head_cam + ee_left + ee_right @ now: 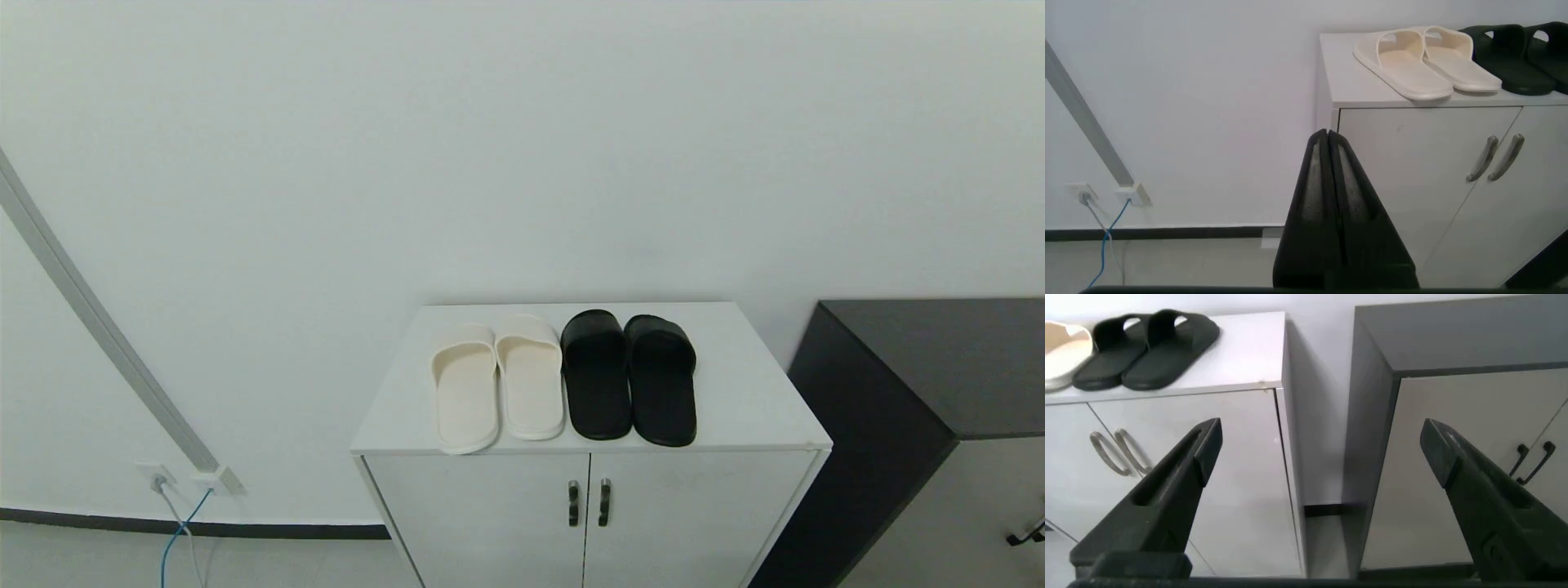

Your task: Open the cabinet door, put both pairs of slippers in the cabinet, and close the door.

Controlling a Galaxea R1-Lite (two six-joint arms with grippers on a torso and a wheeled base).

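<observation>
Cream slippers point(498, 384) and black slippers point(629, 377) lie side by side on top of the white cabinet point(759, 384), toes toward the wall and heels toward the front edge. The cream pair is on my left and the black pair on my right. The inner cream slipper and the inner black one sit just beside each other. The outer cream slipper's heel reaches the front edge of the top.

Both cabinet doors point(490, 523) are shut, and their two metal handles point(605, 501) stand upright close together, one on each side of the middle seam.

My left tool point(1328, 135) has its fingers pressed flat together with nothing between them. It sits in front of the cabinet's left front corner, below the level of the top. My right tool point(1321, 429) has its jaws spread wide and is empty. It faces the narrow gap between the white cabinet and a dark cabinet point(939, 367) that stands just to its right. Neither tool touches the doors or the slippers.

Low on the wall to my left are wall sockets point(155, 474) with a blue cable point(175, 531) hanging down from them, and a grey cable strip point(90, 314) runs up the wall at a slant.
</observation>
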